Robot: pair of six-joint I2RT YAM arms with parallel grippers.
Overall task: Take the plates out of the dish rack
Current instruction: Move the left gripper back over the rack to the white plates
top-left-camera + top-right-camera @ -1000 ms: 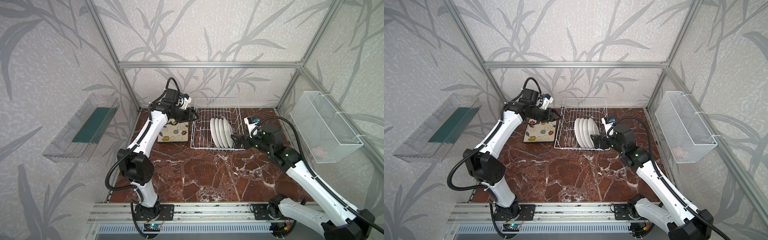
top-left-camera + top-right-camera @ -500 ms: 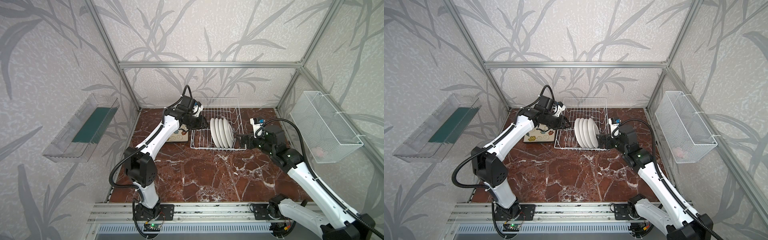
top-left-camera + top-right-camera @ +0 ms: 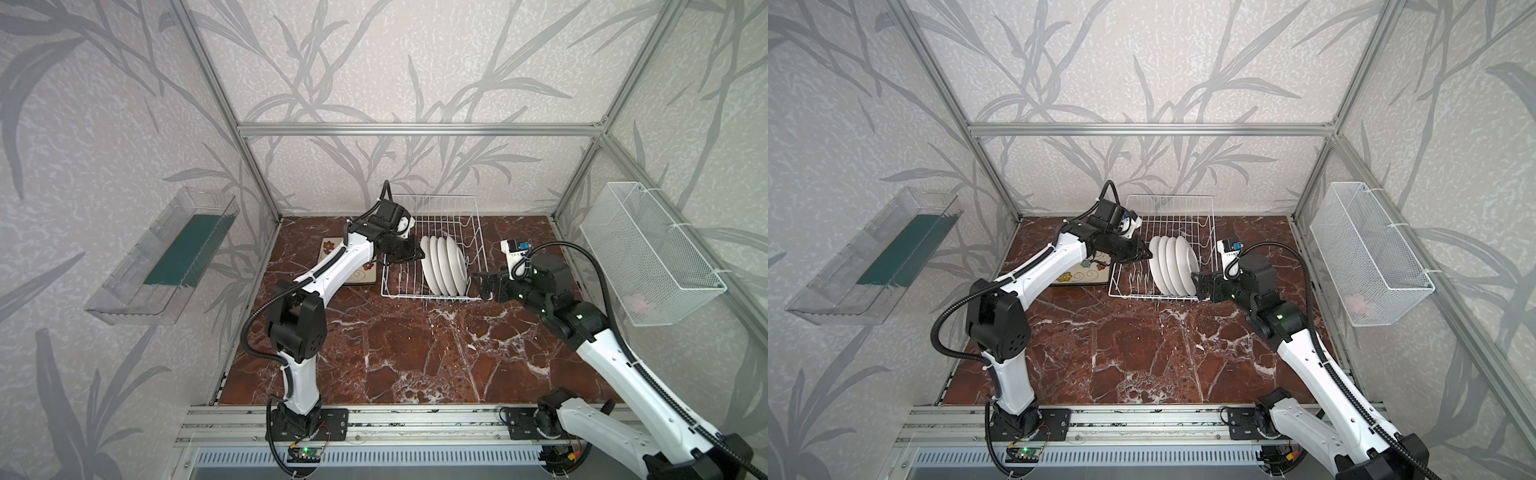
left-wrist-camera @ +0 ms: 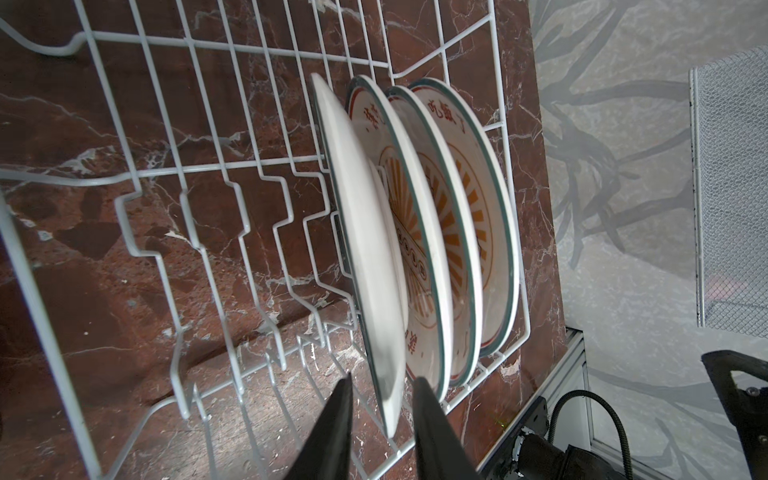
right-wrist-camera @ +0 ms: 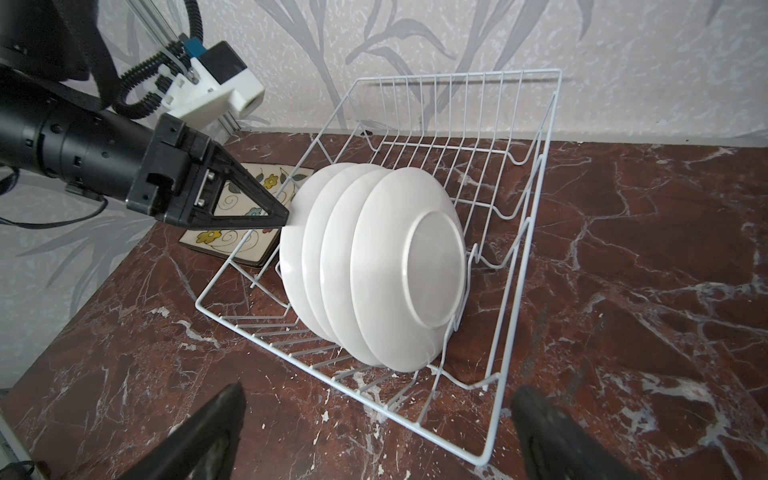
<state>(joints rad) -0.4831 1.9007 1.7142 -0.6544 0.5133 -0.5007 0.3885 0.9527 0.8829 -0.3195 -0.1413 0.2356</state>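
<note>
Several round white plates (image 3: 442,266) (image 3: 1173,266) stand on edge in the white wire dish rack (image 3: 436,199) (image 3: 1169,198). My left gripper (image 3: 417,253) (image 3: 1144,255) reaches in from the rack's left. In the left wrist view its jaws (image 4: 384,379) straddle the rim of the nearest plate (image 4: 365,232), narrowly open, with a gap still showing on one side. My right gripper (image 3: 478,284) (image 3: 1198,286) (image 5: 380,390) stands wide open and empty at the rack's front right corner. Flowered square plates (image 3: 330,245) (image 3: 1077,274) (image 5: 232,241) lie stacked on the table left of the rack (image 5: 457,74), partly hidden by the left arm.
A clear plastic tray (image 3: 166,257) with a green pad hangs on the left wall. A white mesh basket (image 3: 648,249) hangs on the right wall. Aluminium posts frame the marble table, and the arm bases sit on a rail along its front.
My left arm has swung right from over the square plates to the rack, and its jaws have narrowed round the leftmost round plate's rim. The right gripper has hardly moved.
</note>
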